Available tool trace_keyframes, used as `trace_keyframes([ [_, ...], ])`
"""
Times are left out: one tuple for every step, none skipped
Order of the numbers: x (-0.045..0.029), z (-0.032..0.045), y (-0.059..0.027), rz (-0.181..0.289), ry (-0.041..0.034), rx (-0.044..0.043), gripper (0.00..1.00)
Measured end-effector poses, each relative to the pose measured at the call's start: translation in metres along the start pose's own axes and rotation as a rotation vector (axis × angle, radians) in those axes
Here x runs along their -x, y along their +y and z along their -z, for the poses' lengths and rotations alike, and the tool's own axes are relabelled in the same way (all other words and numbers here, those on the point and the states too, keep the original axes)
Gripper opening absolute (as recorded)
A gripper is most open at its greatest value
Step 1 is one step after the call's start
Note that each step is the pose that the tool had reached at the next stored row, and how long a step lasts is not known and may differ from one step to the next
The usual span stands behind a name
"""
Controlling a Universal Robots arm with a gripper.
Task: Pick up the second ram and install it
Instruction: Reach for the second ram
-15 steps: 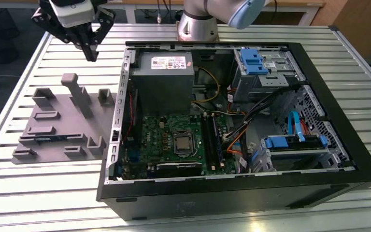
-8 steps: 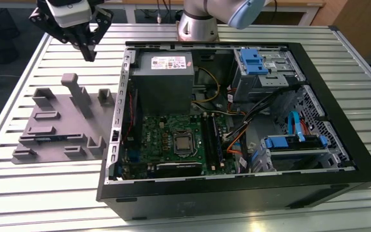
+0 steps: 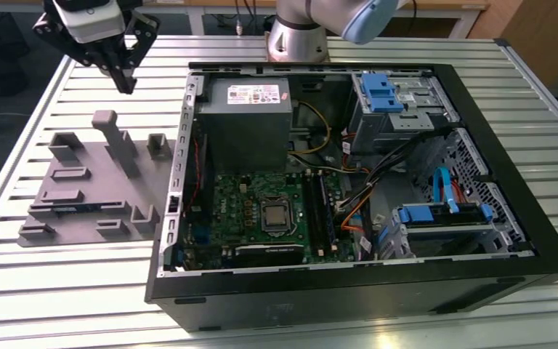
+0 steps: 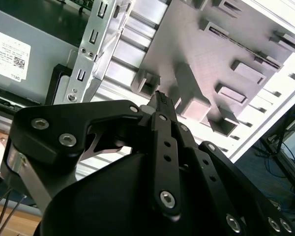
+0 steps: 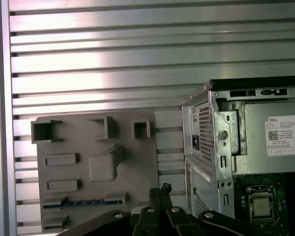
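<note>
The second ram [image 5: 81,201] is a slim blue-green stick lying on edge in a slot of the grey tray [image 5: 137,162]; in the exterior view the ram [image 3: 66,206] sits near the tray's [image 3: 104,196] front left. My gripper [image 3: 125,86] hangs high over the table beyond the tray's far end, well apart from the ram. Its fingers are shut with nothing between them, and both wrist views show the tips pressed together, gripper [image 4: 160,98], gripper [image 5: 162,189]. The green motherboard [image 3: 250,203] lies inside the open computer case [image 3: 357,276], with dark memory slots [image 3: 318,211] beside the processor.
Upright grey blocks [image 3: 119,142] rise from the tray. The case wall [image 3: 184,145] stands close to the tray on the exterior view's right. A grey power supply [image 3: 245,116], blue drive brackets [image 3: 381,91] and cables fill the case. The slatted metal table [image 3: 85,291] ends at the exterior view's left.
</note>
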State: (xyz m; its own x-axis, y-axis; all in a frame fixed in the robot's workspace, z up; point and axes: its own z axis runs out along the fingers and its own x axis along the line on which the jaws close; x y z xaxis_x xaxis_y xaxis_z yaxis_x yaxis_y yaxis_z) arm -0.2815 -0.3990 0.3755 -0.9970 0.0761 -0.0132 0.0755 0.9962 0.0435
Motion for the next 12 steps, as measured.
trace_keyframes([
  [-0.0014,-0.0003,-0.0001,0.0,-0.0001,0.0001,0.11],
  [-0.0028,-0.0005,-0.0002,0.0,0.0001,0.0,0.11],
  [-0.004,-0.0007,-0.0003,0.0,0.0002,0.0,0.11],
  [-0.0053,-0.001,-0.0004,0.0,0.0002,0.0,0.11],
  [-0.0064,-0.0013,-0.0005,0.0,0.0002,0.0,0.11],
  [-0.0074,-0.0015,-0.0006,0.0,0.0003,0.0,0.11],
  [-0.0082,-0.0017,-0.0007,0.0,0.0004,-0.0001,0.11],
  [-0.0091,-0.0019,-0.0008,0.0,0.0004,0.0,0.11],
  [-0.0101,-0.0021,-0.0008,0.0,0.0005,-0.0001,0.11],
  [-0.0111,-0.0023,-0.0009,0.0,0.0005,0.0,0.11],
  [-0.012,-0.0026,-0.001,0.0,0.0004,0.0,0.11],
  [-0.0128,-0.0028,-0.0011,0.0,0.0005,0.0,0.11],
])
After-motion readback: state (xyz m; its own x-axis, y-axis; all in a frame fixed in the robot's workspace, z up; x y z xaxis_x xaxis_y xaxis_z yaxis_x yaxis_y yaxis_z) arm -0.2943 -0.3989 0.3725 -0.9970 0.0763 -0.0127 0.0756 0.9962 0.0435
